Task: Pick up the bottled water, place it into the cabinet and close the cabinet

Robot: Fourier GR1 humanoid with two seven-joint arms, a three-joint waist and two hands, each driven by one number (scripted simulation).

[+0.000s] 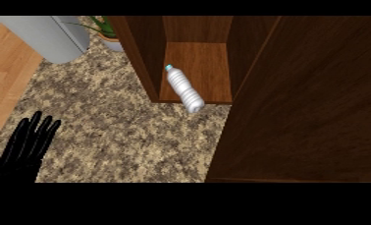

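A clear water bottle (183, 87) with a light blue cap lies on its side on the shelf of the open wooden cabinet (199, 64). Its base sticks out a little over the shelf's front edge, cap pointing inward. The cabinet's dark wooden door (297, 111) stands open and fills the right side of the view. My left hand (29, 143) rests at the lower left over the counter, fingers straight and spread, holding nothing. My right hand does not show.
A speckled granite counter (123, 126) spreads across the middle. A grey rounded appliance (47, 35) stands at the upper left, with a potted plant (105, 32) beside the cabinet. A wooden floor strip (14, 76) runs along the left edge.
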